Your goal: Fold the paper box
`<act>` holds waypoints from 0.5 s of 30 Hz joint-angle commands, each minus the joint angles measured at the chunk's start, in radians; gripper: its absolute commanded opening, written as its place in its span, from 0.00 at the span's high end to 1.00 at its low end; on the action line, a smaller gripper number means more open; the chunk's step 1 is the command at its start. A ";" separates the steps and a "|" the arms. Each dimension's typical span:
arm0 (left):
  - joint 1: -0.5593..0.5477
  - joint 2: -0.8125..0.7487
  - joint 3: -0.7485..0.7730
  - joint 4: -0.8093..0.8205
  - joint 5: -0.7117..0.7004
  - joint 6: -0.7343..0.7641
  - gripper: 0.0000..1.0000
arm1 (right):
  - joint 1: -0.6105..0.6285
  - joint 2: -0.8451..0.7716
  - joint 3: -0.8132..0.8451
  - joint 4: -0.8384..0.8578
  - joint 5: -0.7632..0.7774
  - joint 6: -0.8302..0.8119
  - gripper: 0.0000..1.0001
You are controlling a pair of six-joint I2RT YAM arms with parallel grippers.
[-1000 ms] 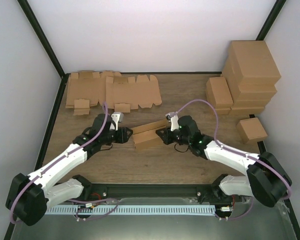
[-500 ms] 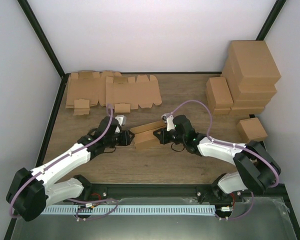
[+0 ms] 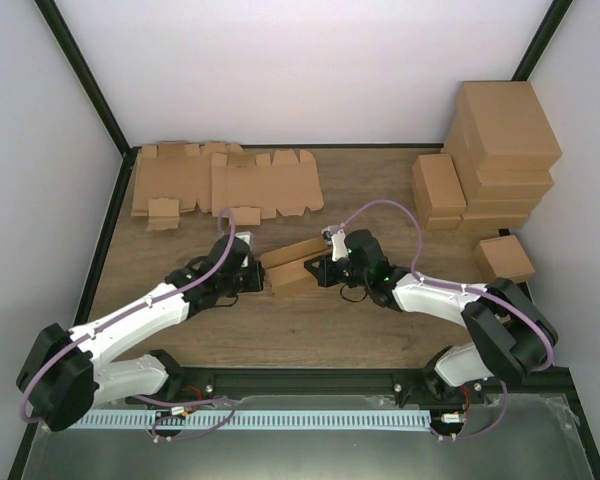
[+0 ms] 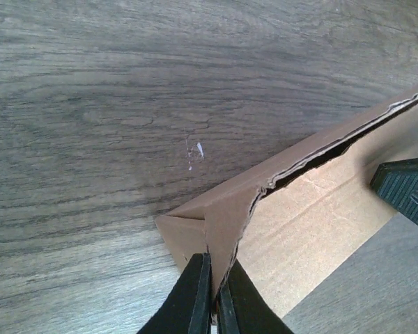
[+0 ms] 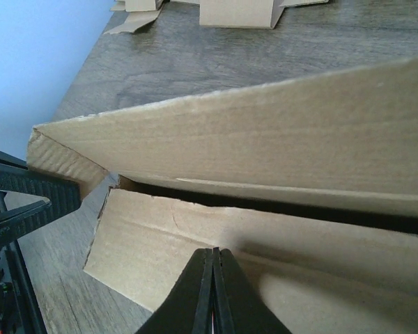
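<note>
The paper box (image 3: 295,266) is a half-folded brown cardboard piece lying mid-table between my arms. My left gripper (image 3: 259,280) is at its left end. In the left wrist view the left gripper (image 4: 214,278) is shut on a folded corner flap of the box (image 4: 313,209). My right gripper (image 3: 321,270) is at the box's right end. In the right wrist view the right gripper (image 5: 213,261) has its jaws closed together, tips against the lower inner panel of the box (image 5: 265,139), with nothing visibly between them. The left gripper's fingers (image 5: 35,186) show at the box's far end.
Flat die-cut cardboard sheets (image 3: 225,180) lie at the back left. Finished brown boxes are stacked at the back right (image 3: 500,140), with smaller ones beside them (image 3: 438,185) and near the right edge (image 3: 504,258). White walls with black frame posts enclose the wooden table (image 3: 310,320).
My left gripper has moved slightly lower at the box's left corner. My right gripper has moved slightly lower at the box's right end. The box has shifted slightly.
</note>
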 commanded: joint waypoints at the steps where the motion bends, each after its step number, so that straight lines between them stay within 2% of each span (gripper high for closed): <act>1: -0.016 0.014 0.034 -0.011 -0.035 -0.037 0.96 | 0.006 0.011 0.011 0.027 -0.002 0.008 0.99; 12: -0.097 0.060 0.059 -0.011 -0.088 -0.109 0.93 | 0.014 0.032 0.004 0.035 0.007 0.010 0.99; 15: -0.108 0.068 0.064 -0.007 -0.085 -0.112 0.84 | 0.014 0.035 0.000 0.033 0.014 0.007 0.99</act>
